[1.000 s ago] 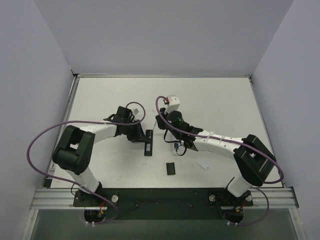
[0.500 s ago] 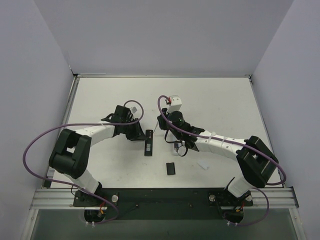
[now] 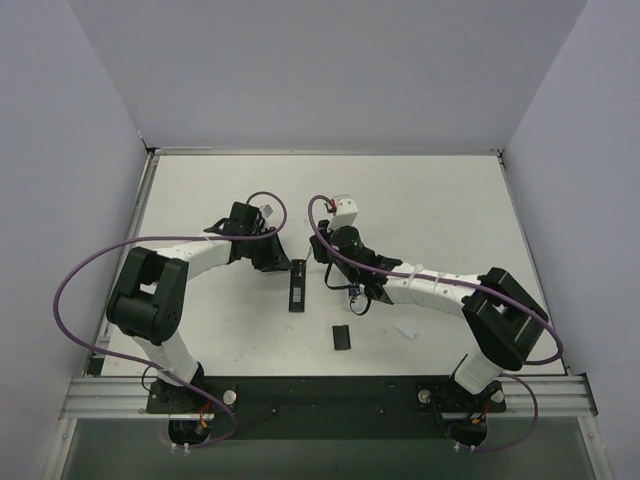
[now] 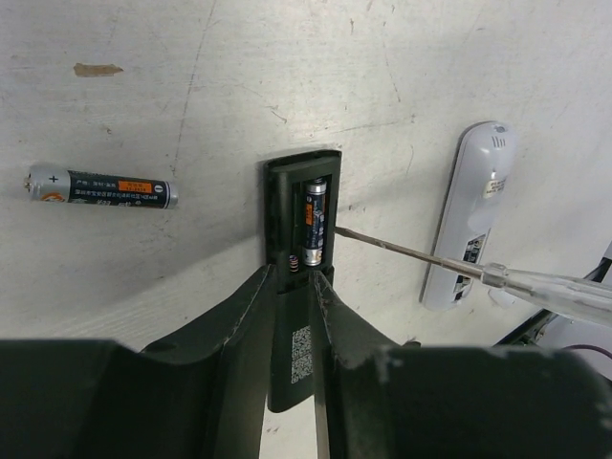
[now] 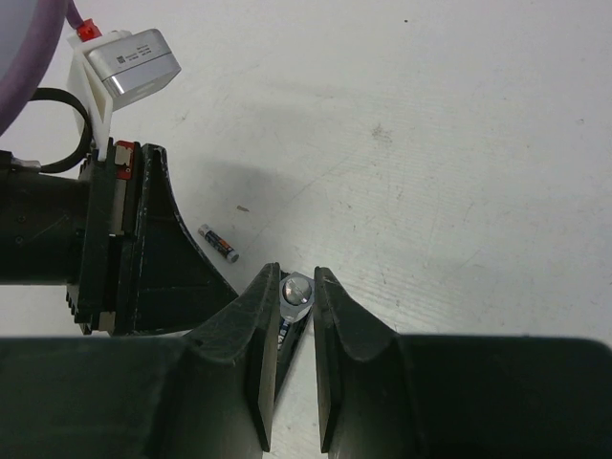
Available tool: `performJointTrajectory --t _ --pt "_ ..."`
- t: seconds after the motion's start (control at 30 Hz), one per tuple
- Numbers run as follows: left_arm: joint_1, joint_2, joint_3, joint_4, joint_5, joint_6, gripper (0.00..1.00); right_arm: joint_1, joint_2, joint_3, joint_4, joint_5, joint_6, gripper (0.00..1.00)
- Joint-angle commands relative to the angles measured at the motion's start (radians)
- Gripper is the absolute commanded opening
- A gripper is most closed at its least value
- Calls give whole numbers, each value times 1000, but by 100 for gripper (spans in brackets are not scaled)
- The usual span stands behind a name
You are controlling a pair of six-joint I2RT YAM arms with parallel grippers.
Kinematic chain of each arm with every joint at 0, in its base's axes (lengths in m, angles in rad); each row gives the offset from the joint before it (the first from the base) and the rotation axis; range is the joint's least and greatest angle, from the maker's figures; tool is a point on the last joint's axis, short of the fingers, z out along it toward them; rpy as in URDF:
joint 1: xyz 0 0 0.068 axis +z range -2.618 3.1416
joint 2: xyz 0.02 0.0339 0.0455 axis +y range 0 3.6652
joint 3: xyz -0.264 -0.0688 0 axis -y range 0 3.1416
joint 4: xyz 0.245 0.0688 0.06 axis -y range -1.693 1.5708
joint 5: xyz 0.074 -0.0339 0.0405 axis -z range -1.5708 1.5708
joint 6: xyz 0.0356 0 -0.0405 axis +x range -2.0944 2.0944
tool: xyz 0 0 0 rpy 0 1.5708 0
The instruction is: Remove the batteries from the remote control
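Observation:
The black remote (image 4: 298, 239) lies face down with its battery bay open. My left gripper (image 4: 295, 273) is part open just above its far end. One battery (image 4: 316, 222) sits in the bay, and the slot beside it shows a bare spring. A second battery (image 4: 100, 188) lies loose on the table to the left and also shows in the right wrist view (image 5: 218, 242). My right gripper (image 5: 296, 277) is shut on the clear handle of a thin screwdriver (image 4: 421, 256). The screwdriver's tip touches the bay's right edge. In the top view both grippers, left (image 3: 285, 263) and right (image 3: 326, 270), meet at the remote (image 3: 297, 285).
A white remote (image 4: 469, 215) lies just right of the black one, under the screwdriver shaft. The flat black battery cover (image 3: 342, 337) lies nearer the arm bases, with a small pale scrap (image 3: 405, 328) to its right. Grey walls enclose the table on three sides.
The left wrist has shifted slightly over the black remote, the right wrist staying almost still. The remote and the cover have not moved.

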Motion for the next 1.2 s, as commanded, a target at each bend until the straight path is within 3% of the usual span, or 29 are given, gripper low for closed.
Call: performJointTrajectory --t 0.0,1.17 --pt "4 10 -1 35 14 12 30 11 12 22 46 31 20 0" --pt "2 84 -18 56 40 -14 26 31 14 37 48 51 -5 0"
